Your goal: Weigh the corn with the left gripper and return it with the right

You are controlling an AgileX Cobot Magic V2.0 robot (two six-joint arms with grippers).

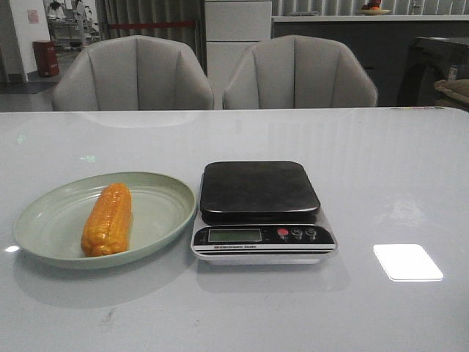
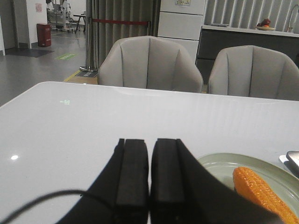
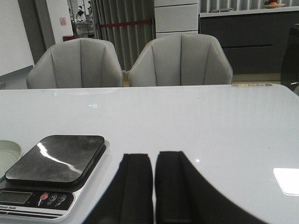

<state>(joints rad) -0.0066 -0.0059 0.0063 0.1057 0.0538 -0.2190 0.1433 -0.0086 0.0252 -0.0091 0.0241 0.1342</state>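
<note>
The orange-yellow corn lies on a pale green plate at the left of the table; in the left wrist view the corn and plate show beside my jaws. A kitchen scale with a black platform stands right of the plate, nothing on it; it also shows in the right wrist view. My left gripper is part open and empty, short of the plate. My right gripper is part open and empty, beside the scale. Neither gripper shows in the front view.
Two grey chairs stand behind the table's far edge. A bright light patch reflects on the white tabletop at the right. A thin black cable crosses by the left jaws.
</note>
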